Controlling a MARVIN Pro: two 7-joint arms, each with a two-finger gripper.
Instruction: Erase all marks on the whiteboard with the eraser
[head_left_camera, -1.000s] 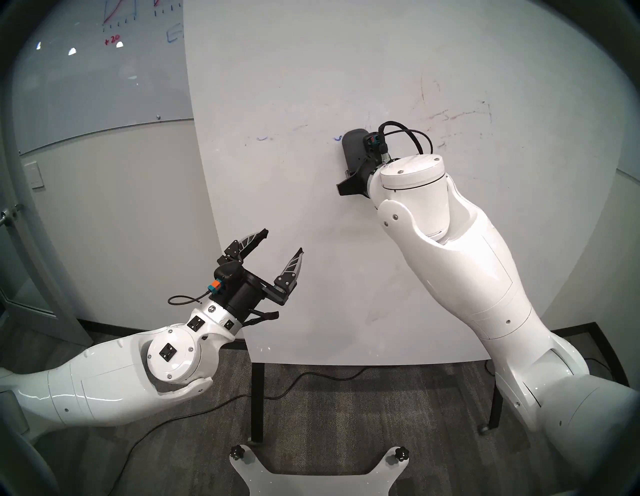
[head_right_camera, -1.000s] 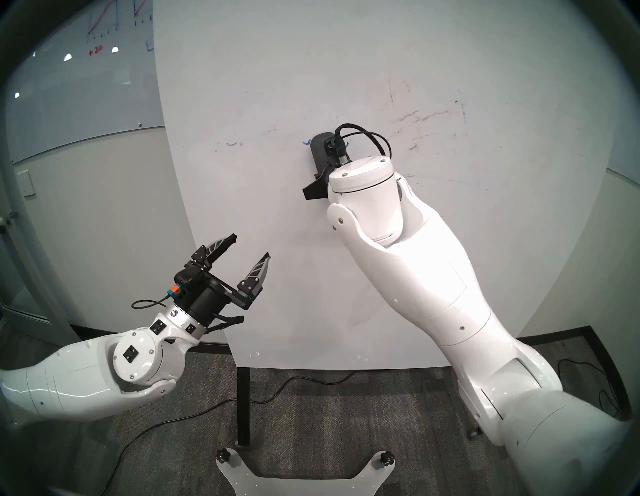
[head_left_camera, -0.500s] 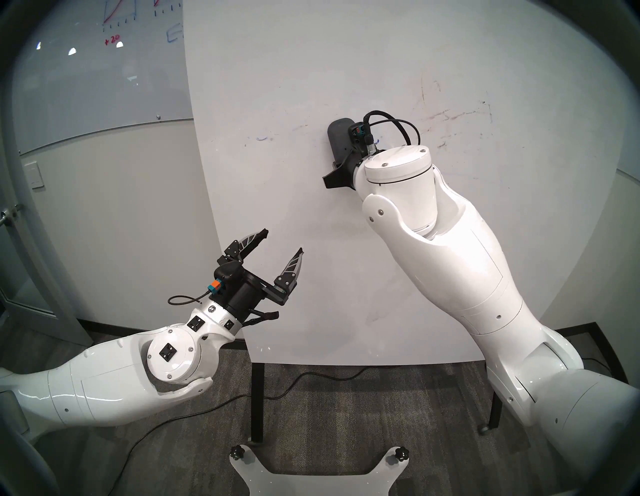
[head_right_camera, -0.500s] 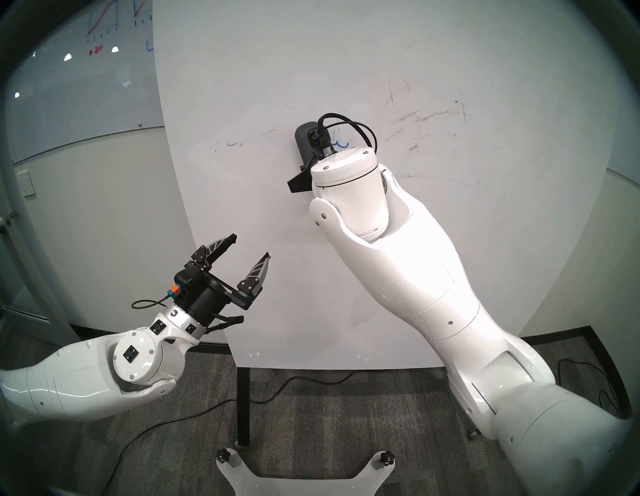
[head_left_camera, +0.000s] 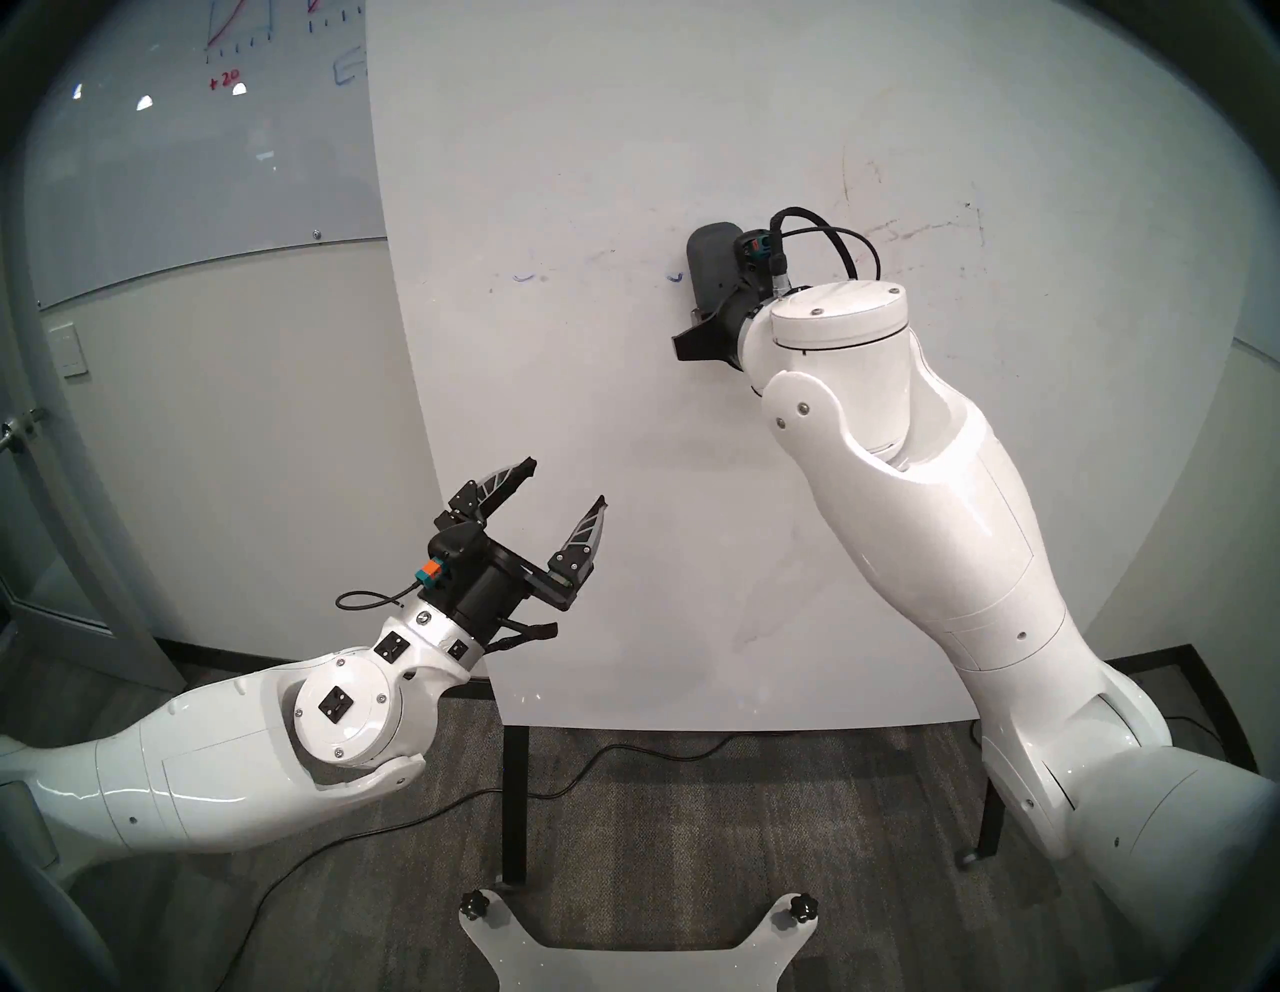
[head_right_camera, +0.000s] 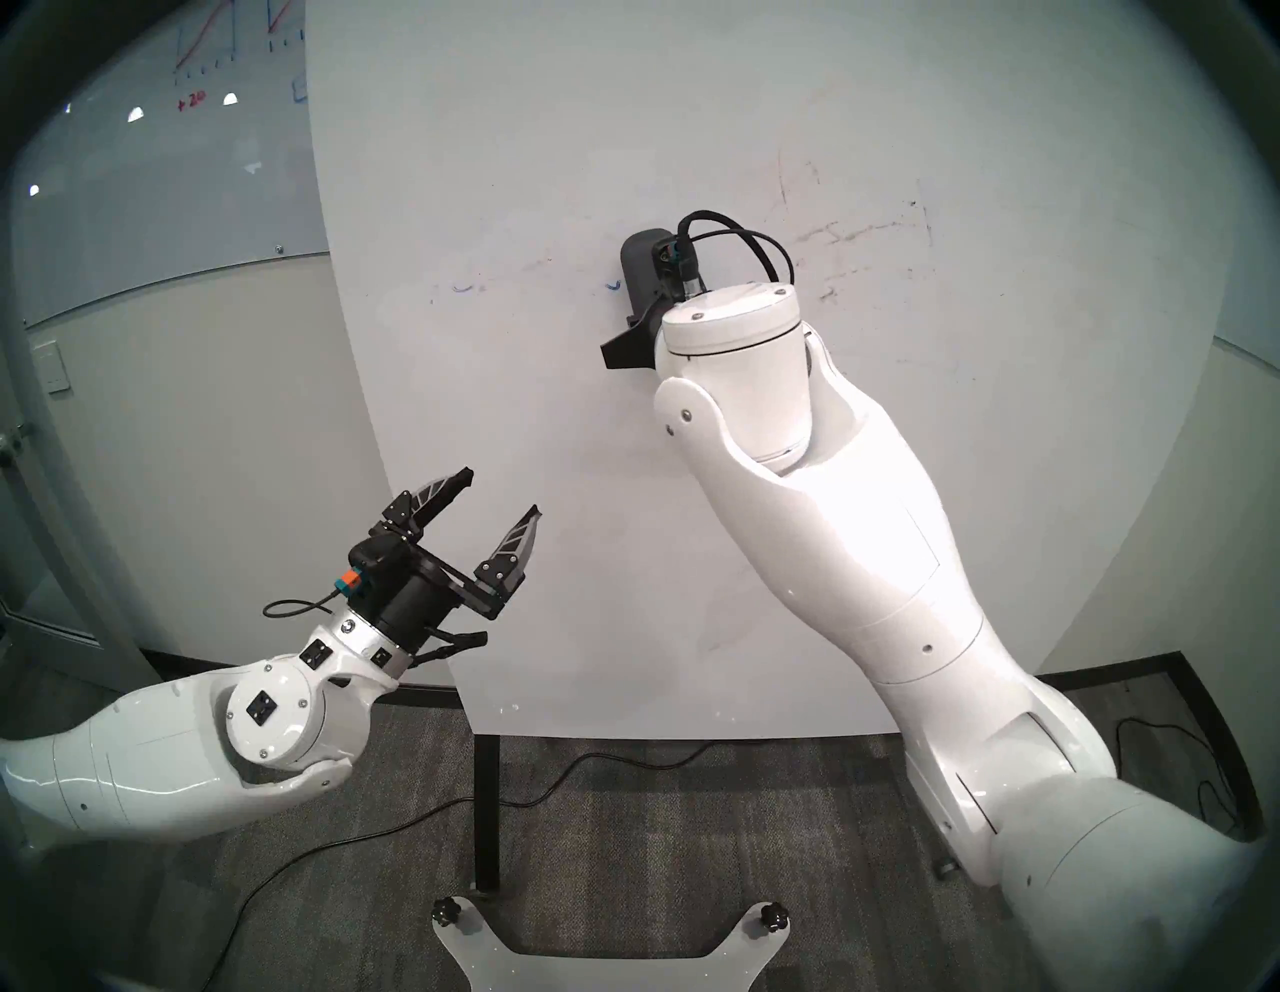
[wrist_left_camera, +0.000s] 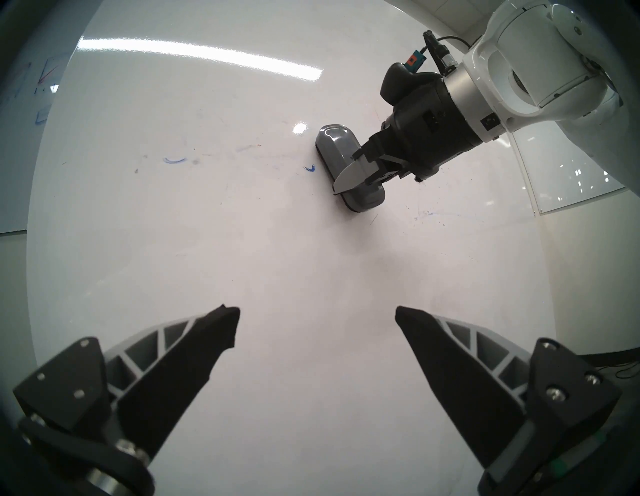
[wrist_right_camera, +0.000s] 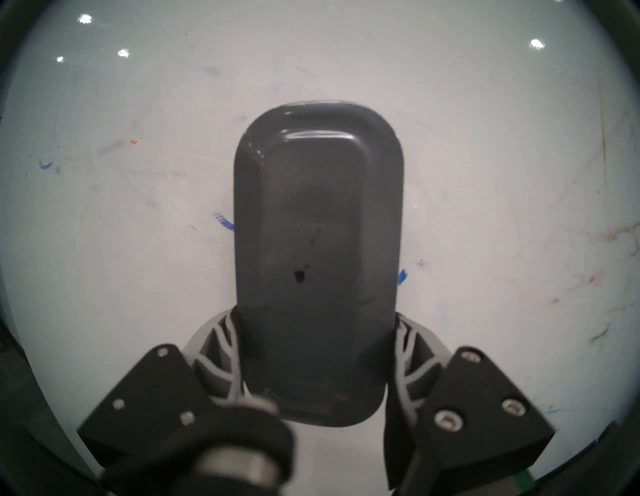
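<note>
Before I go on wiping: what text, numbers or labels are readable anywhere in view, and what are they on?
"+20", in red: on the grey glass panel behind the whiteboard, under a graph sketch with tick marks.
Blue scrawl on the same panel: too blurred to read.
Whiteboard marks: leftover strokes and smudges, no letters.
Eraser: no label visible.

The right end effector clamps the dark grey eraser flat against the whiteboard, blue marks at both edges.
</note>
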